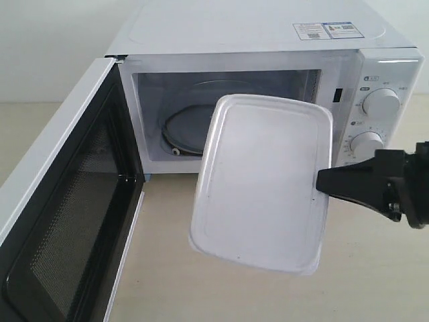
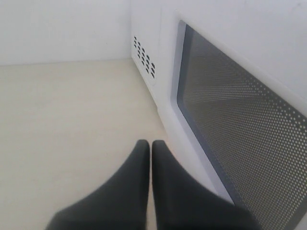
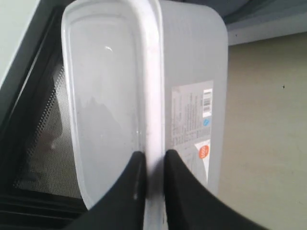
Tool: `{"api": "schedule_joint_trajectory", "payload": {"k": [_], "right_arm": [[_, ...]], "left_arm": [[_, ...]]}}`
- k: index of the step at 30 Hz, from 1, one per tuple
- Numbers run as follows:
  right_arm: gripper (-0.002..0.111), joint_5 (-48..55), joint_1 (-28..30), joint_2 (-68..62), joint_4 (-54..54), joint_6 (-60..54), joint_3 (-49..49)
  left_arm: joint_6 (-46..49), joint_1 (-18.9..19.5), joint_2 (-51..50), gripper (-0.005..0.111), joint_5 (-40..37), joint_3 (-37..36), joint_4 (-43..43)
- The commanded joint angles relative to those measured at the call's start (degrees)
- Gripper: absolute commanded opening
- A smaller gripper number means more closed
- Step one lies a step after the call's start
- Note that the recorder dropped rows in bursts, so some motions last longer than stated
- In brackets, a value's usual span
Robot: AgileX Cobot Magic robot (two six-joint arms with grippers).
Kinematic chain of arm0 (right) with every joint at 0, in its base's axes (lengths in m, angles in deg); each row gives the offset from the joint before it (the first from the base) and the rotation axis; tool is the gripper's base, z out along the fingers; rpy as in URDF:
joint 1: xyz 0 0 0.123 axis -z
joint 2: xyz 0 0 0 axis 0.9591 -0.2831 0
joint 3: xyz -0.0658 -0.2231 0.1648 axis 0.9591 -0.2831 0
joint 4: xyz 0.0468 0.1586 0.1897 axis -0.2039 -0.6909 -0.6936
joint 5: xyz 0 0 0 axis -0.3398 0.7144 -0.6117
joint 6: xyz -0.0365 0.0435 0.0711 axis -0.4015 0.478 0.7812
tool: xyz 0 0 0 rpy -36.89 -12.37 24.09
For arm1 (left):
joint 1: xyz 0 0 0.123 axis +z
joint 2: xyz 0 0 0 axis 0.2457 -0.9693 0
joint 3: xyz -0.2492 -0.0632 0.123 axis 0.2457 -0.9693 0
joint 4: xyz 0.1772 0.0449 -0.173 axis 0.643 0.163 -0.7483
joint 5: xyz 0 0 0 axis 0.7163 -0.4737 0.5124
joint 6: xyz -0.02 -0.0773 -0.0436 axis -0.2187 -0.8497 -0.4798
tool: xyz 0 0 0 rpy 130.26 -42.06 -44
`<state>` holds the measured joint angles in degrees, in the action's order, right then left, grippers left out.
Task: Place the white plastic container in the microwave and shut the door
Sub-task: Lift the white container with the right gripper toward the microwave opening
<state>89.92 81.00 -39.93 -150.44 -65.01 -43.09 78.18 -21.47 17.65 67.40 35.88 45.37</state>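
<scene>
You are seeing only the tip of the right gripper in the exterior view; its arm is running off the right edge, and the left arm is not showing there at all. The white plastic container is covering the lower right of the cavity and part of the glass turntable, and the bottom of the door is being cut off by the frame. The print on the stickers is too small to read.

Your right gripper is pinching the container's lid rim between its two fingers, holding the box in the air, tilted, in front of the microwave opening and not yet inside. The box is looking milky and translucent, with rounded corners, a flat lid and a label with a red corner on its side.

Your left gripper is sitting with its fingers pressed together, grasping nothing, beside the door's outer face over the table.

The door is standing wide open, its mesh window facing inward. The tabletop is pale beige, the wall behind plain and light.
</scene>
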Motion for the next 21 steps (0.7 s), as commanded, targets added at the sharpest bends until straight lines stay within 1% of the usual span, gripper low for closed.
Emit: {"api": "schedule_joint_trajectory", "payload": {"k": [1, 7, 13, 18, 21], "right_arm": [[0.0, 1.2, -0.15, 5.67, -7.63, -4.49, -6.06], [0.0, 1.1, -0.15, 9.51, -7.63, -4.49, -9.84], [0.0, 1.93, -0.15, 9.75, -7.63, -5.64, -13.47], [0.0, 4.5, -0.15, 9.75, -7.63, -5.97, -13.72], [0.0, 3.86, -0.15, 9.75, -7.63, -6.42, -13.72]], "left_arm": [[-0.49, 0.18, 0.13, 0.004, 0.06, -0.22, 0.07], [-0.49, 0.18, 0.13, 0.004, 0.06, -0.22, 0.07], [-0.49, 0.18, 0.13, 0.004, 0.06, -0.22, 0.07], [-0.49, 0.18, 0.13, 0.004, 0.06, -0.22, 0.07], [-0.49, 0.18, 0.13, 0.004, 0.06, -0.22, 0.07]]}}
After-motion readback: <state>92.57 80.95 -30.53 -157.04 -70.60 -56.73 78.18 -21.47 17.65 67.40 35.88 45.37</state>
